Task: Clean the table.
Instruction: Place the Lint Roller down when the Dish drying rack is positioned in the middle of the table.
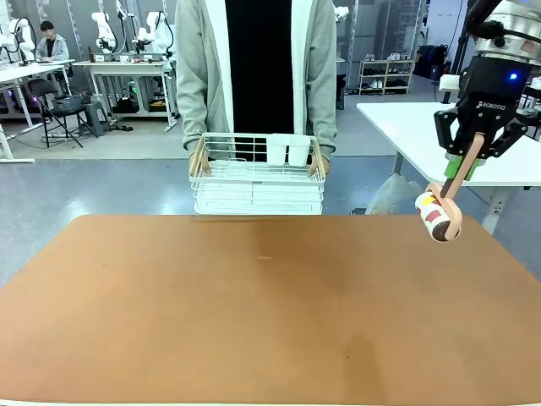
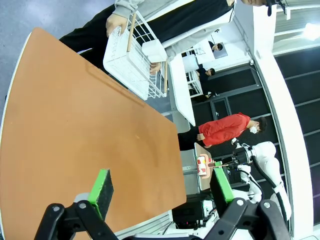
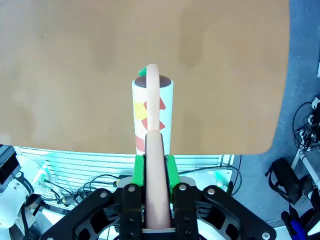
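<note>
Looking across the reddish-brown tabletop point(image 1: 254, 313), you see it spread wide below both arms. Your right pincer point(image 1: 464, 161) hangs above its far right corner, clamped on the pink handle of a lint roller point(image 1: 439, 216) whose white roll with red and yellow marks hangs off the surface. Your left pincer point(image 2: 162, 192) stands wide and holds nothing. At the far edge a person holds a white wire basket point(image 1: 256, 182) with both hands
</note>
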You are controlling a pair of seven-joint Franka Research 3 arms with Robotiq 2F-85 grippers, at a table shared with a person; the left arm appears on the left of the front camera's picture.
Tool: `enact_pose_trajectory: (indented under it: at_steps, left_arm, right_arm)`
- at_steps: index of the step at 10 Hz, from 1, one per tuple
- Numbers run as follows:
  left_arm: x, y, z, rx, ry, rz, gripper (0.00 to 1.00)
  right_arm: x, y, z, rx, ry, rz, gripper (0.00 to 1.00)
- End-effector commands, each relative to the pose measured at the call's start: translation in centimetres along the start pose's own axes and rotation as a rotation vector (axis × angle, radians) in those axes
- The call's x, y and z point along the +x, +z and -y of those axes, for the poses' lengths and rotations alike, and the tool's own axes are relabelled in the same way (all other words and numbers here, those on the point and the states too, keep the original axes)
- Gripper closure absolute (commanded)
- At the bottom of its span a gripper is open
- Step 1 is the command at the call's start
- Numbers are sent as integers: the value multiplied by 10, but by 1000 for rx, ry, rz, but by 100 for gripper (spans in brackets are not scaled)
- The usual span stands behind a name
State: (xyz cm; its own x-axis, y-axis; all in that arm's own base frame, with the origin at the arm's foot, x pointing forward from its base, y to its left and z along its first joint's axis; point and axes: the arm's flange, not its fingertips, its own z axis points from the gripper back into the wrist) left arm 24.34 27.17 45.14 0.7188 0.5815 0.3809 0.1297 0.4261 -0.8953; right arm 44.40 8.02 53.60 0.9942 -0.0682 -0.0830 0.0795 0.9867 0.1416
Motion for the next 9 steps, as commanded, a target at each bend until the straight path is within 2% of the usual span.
enact_pose_trajectory:
  at_steps: [1,9]
  left_arm:
    - [4,2,0,-28,-23,14,0]
    - [4,2,0,-28,-23,14,0]
  right_arm:
    - [1,4,0,7,9,-9,79]
    - [1,4,0,7,9,-9,79]
